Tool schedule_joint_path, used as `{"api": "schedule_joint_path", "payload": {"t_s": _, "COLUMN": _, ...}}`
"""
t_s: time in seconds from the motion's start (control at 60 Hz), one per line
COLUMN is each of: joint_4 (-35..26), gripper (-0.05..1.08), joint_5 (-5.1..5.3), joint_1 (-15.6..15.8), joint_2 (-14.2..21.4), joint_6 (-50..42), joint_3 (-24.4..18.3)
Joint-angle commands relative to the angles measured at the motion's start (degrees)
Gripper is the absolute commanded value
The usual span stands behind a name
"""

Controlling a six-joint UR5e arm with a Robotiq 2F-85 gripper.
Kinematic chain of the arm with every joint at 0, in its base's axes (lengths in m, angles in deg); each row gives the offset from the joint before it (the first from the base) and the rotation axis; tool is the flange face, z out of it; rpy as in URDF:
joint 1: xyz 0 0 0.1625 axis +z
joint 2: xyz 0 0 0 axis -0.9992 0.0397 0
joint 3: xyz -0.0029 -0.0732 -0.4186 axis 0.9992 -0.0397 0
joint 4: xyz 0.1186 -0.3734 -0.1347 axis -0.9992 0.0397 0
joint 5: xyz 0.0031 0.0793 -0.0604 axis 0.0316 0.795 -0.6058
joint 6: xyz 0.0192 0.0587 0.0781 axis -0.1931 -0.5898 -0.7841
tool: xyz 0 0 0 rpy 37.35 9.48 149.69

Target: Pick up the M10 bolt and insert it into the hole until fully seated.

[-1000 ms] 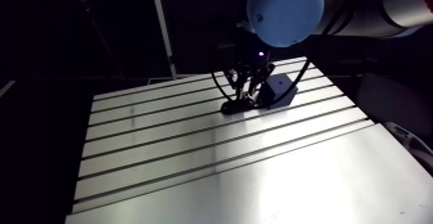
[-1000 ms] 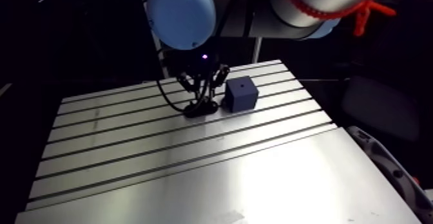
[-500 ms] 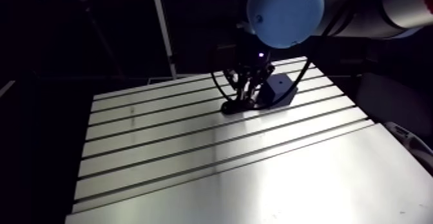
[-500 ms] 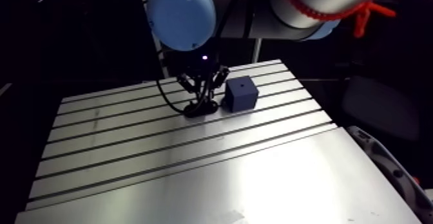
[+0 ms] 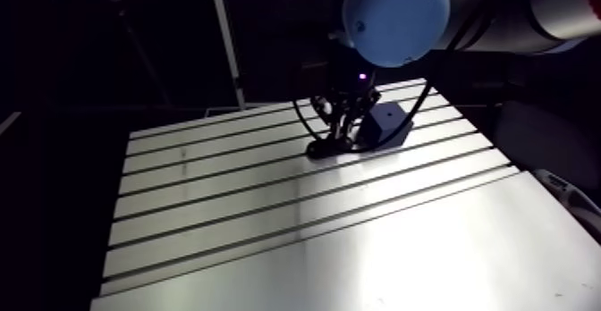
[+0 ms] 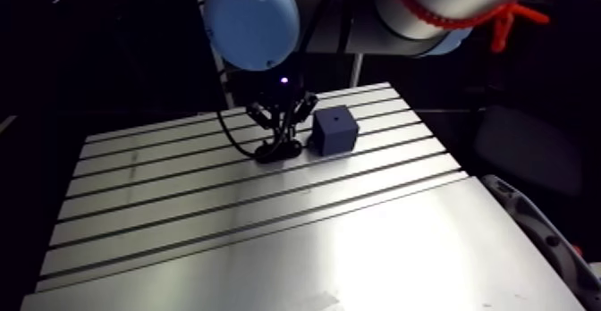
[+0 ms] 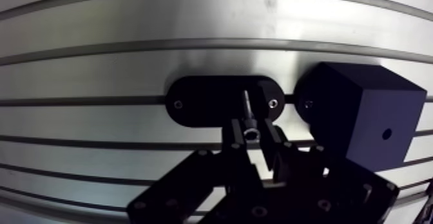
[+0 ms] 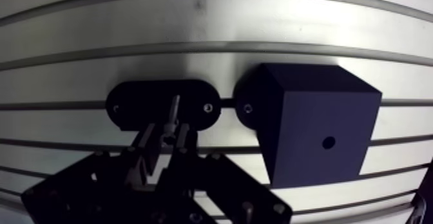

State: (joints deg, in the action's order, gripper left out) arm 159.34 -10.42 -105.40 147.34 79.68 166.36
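Jaws clenched on one bolt (image 7: pixel 247 107), we count one black oval plate (image 7: pixel 200 101) under them, one dark cube (image 7: pixel 351 104) beside them with one hole (image 7: pixel 386 134), all on one slotted surface (image 7: pixel 96 65).

A silver aluminium table (image 6: pixel 179 209) with long dark parallel slots fills the lower and middle of the arm view; its lower right is a smooth unslotted panel (image 6: pixel 393 252). Above centre, a flat black oval plate (image 7: pixel 200 96) lies on the table, with a small screw (image 7: pixel 178 104) at each end.
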Motion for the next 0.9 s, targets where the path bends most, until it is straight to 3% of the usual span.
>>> {"api": "schedule_joint_path", "payload": {"t_s": 0.017, "joint_4": 0.0, "gripper": 0.73, "joint_5": 0.0, "joint_1": 0.0, "joint_2": 0.01, "joint_6": 0.0, "joint_3": -0.05}}
{"api": "schedule_joint_path", "payload": {"t_s": 0.6, "joint_4": -1.03, "gripper": 0.84, "joint_5": 0.35, "joint_1": 0.0, "joint_2": 0.68, "joint_6": 0.0, "joint_3": -0.85}}
{"api": "schedule_joint_path", "payload": {"t_s": 0.9, "joint_4": -2.84, "gripper": 0.94, "joint_5": 0.44, "joint_1": 0.0, "joint_2": 2.1, "joint_6": -0.53, "joint_3": -3.67}}
